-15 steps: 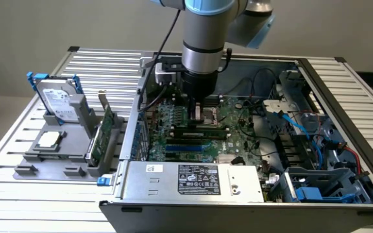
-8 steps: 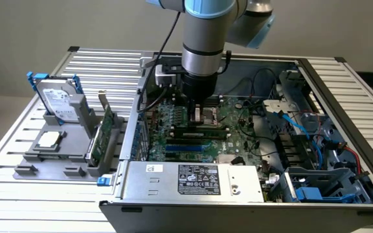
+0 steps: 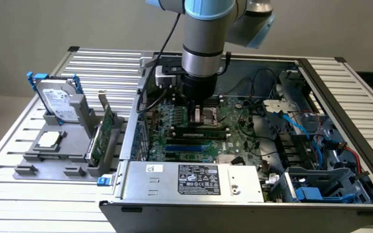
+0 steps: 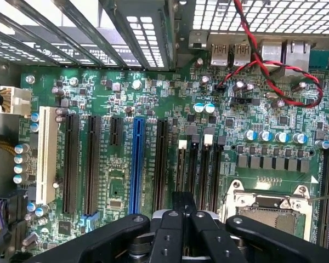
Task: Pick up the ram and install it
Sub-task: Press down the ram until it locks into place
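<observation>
Slatted metal table, open PC case on it, and our arm reaching straight down inside.

We see the arm standing pretty much vertical over the motherboard, wrist pointing down, with the gripper hanging right beside the CPU socket and its fingers clenched tight together above the memory slots. We make out the ram as a thin green strip lying low among those slots, directly under the fingertips, long axis running from the exterior view's left to its right. We honestly can't tell if the tips touch it. Off the case, the holder keeps a hard drive and the expansion card.
</observation>
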